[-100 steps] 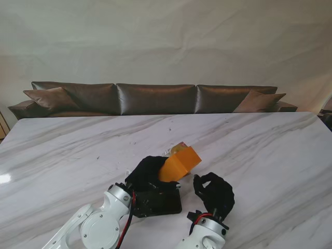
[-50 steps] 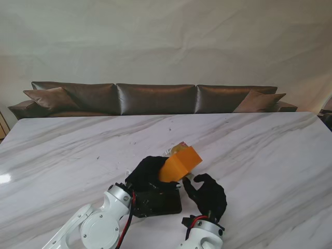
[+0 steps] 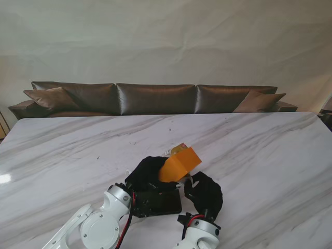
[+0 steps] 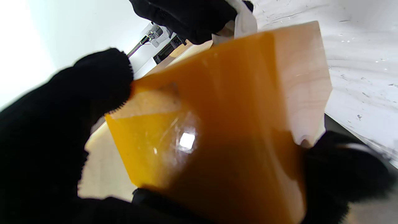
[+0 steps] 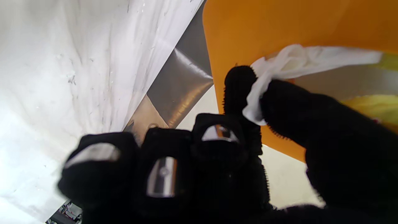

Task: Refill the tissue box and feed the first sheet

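Note:
My left hand (image 3: 148, 174) is shut on an orange tissue box (image 3: 179, 164), held tilted above the table. In the left wrist view the orange tissue box (image 4: 224, 121) fills the picture, with black-gloved fingers (image 4: 93, 81) at its edges. My right hand (image 3: 204, 191) is up against the box's near right side. In the right wrist view its thumb and forefinger (image 5: 239, 90) pinch a white tissue sheet (image 5: 298, 60) that comes out of the box's opening. The other right fingers are curled.
A black tray-like object (image 3: 158, 202) lies on the marble table (image 3: 259, 150) under my left hand. A brown leather sofa (image 3: 155, 97) runs behind the table's far edge.
My right hand has moved left and away from me, from apart from the box to right against it. The left hand and box have stayed put.

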Motion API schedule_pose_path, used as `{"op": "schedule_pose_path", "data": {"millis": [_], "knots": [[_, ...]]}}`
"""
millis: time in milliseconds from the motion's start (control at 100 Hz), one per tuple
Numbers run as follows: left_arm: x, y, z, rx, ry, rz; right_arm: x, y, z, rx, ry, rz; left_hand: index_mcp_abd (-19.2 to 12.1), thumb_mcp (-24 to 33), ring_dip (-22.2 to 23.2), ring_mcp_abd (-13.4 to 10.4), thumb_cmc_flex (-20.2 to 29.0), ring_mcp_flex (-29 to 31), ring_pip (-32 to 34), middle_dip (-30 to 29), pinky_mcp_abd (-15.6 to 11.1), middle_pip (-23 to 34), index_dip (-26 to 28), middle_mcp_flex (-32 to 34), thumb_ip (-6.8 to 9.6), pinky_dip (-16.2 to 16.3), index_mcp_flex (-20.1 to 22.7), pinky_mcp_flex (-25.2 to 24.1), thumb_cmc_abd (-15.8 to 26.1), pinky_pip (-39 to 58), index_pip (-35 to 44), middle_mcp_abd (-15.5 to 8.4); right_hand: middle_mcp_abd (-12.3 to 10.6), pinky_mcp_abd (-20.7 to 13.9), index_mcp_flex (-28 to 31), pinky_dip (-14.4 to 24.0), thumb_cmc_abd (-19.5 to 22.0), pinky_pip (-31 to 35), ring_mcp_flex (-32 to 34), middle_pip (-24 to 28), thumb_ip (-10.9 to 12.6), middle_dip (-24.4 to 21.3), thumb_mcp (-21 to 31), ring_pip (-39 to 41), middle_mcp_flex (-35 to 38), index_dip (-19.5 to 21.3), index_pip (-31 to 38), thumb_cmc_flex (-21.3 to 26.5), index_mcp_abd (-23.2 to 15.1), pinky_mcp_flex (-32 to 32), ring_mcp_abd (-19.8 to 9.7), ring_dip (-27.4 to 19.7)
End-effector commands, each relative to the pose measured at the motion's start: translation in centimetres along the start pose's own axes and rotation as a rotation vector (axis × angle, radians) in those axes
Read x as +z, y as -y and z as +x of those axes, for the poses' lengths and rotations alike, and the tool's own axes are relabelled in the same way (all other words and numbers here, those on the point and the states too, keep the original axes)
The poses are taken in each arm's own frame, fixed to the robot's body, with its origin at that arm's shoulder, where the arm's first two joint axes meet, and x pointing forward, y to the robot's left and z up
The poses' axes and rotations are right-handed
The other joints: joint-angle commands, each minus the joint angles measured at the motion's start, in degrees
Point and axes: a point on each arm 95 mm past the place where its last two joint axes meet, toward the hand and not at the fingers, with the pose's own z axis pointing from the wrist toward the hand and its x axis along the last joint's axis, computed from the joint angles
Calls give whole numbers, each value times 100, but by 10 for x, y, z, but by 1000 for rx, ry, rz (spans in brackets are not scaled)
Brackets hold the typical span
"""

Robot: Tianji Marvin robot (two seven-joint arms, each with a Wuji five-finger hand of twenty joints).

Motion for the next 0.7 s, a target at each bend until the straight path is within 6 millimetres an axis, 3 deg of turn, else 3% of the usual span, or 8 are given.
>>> {"op": "schedule_pose_path", "data": {"millis": [0, 170, 690], "knots": [[0, -1, 0, -3, 4, -5, -2, -2, -5, -24, 5, 8, -497, 1197, 161, -72, 933, 478, 686, 239, -2114, 775, 227, 589, 871, -56, 561, -77, 867, 504, 666, -179, -29, -61, 353, 37, -234, 409, 74, 283, 169, 126, 717, 505, 369, 322, 442, 60, -292, 169, -477, 96], [0, 0, -1, 0, 4, 3, -2, -11, -14, -67, 3, -3, -497, 1198, 161, -72, 930, 478, 686, 239, -2118, 775, 227, 589, 873, -58, 561, -76, 867, 505, 666, -179, -30, -82, 471, 40, -366, 419, 75, 331, 390, 123, 813, 524, 371, 547, 448, 88, -208, 206, -508, 120], [-3, 1, -2, 10, 5, 20, -8, -27, -34, -111, 17, 2, -506, 1195, 161, -71, 929, 478, 679, 242, -2121, 774, 236, 582, 876, -63, 554, -76, 871, 507, 666, -182, -25, -126, 569, 57, -462, 433, 74, 398, 564, 125, 756, 545, 368, 545, 349, 33, -273, 211, -517, 154]]}}
